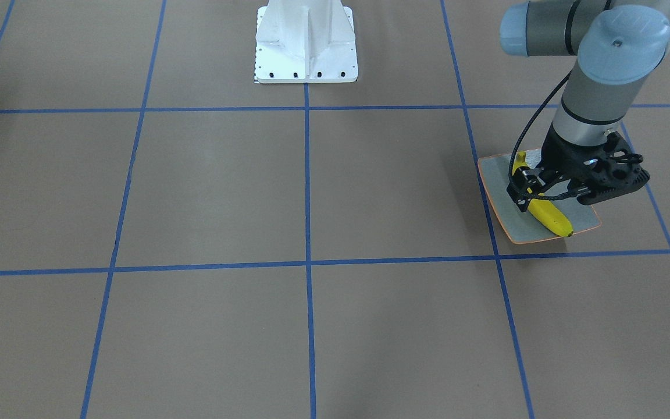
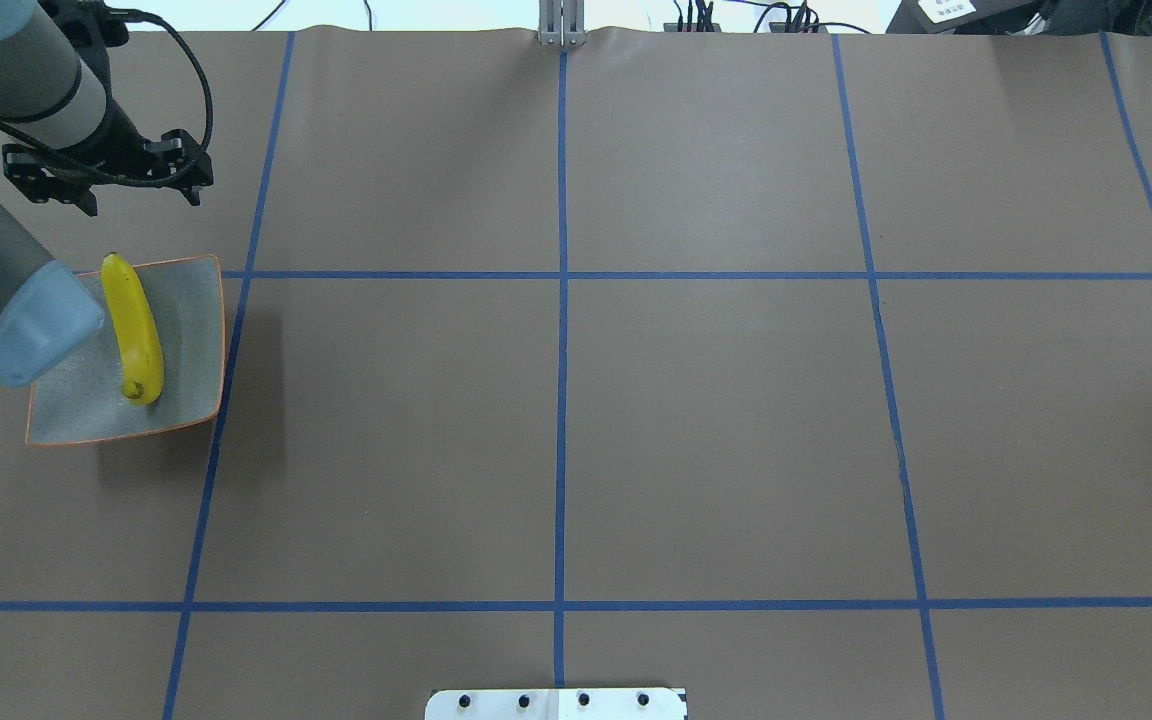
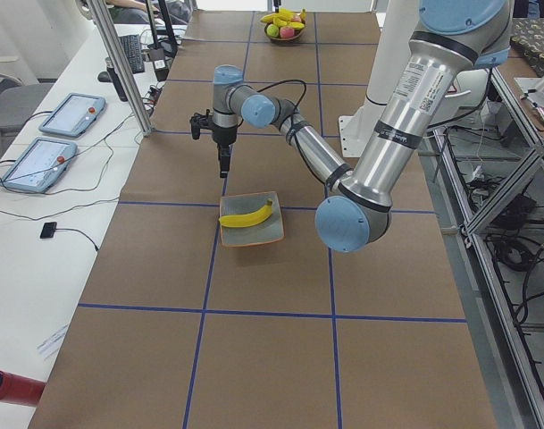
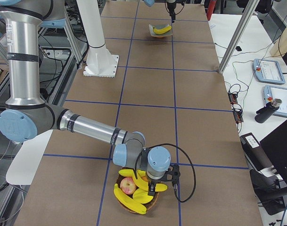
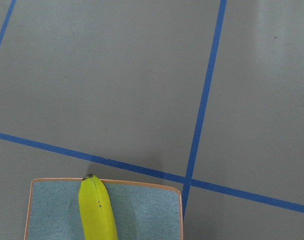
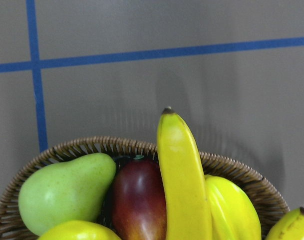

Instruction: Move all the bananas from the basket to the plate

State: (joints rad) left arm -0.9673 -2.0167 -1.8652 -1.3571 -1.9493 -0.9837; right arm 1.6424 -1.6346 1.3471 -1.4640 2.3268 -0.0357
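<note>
One banana (image 2: pixel 133 330) is laid on the plate (image 2: pixel 191 330); more bananas (image 6: pixel 184 180) are left in the basket (image 6: pixel 92 144). The left gripper (image 1: pixel 553 201) is opened and empty; the right gripper (image 4: pixel 152 188) is opened and empty too.

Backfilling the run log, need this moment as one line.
phase: transfer underway | plate: one banana | basket: bananas remain | left fingers: raised by plate, empty | right fingers: at basket, empty
</note>
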